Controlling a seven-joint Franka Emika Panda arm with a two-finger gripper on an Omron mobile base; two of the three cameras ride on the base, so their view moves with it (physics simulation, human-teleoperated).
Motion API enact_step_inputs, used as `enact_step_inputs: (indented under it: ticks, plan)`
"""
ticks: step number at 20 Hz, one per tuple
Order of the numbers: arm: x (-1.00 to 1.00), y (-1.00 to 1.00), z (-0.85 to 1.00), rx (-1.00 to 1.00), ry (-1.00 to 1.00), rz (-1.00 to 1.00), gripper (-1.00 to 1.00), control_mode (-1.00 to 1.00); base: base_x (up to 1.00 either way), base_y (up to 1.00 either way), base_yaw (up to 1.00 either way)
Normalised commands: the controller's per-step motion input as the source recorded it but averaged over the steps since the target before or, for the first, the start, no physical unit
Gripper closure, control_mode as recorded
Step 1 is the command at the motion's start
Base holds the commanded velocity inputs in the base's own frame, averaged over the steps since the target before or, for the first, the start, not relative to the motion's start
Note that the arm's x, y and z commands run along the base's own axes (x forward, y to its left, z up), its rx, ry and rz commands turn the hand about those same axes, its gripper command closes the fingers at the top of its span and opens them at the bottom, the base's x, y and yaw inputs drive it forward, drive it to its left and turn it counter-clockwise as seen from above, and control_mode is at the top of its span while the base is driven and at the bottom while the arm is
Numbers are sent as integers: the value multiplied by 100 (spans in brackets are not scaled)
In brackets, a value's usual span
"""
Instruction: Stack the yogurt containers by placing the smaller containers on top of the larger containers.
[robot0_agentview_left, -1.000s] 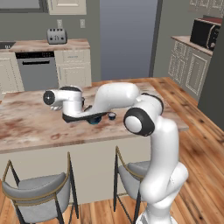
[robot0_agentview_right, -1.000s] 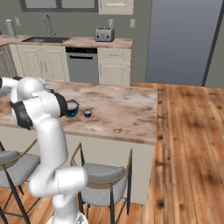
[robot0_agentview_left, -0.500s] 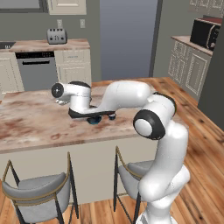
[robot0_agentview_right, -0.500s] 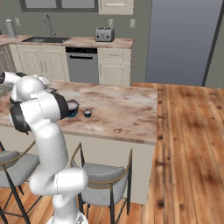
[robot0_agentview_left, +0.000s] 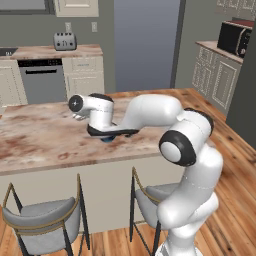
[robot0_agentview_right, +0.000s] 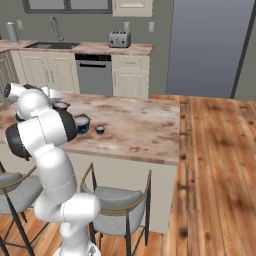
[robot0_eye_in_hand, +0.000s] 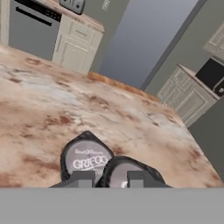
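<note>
Hovering pincer above tubs; open counter beyond.

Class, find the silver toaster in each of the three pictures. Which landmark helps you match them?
Left base view: toaster, upper left, on the back counter.
Right base view: toaster, top centre, on the back counter.
Hand view: toaster, cut by the top edge.
Shared landmark: the dishwasher, below and left of it.
</note>
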Motion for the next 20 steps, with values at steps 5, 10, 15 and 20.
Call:
enact_step_inputs:
  ticks: [5,10,15,20]
  plan:
    - [-10,-18,0,-12,0,0,100,-100,0,0,0]
    - [-13,-18,0,-15,0,0,100,-100,0,0,0]
    - [-19,-11,0,-11,0,0,100,-100,0,0,0]
    - [-10,-9,0,-3,2,0,100,-100,0,0,0]
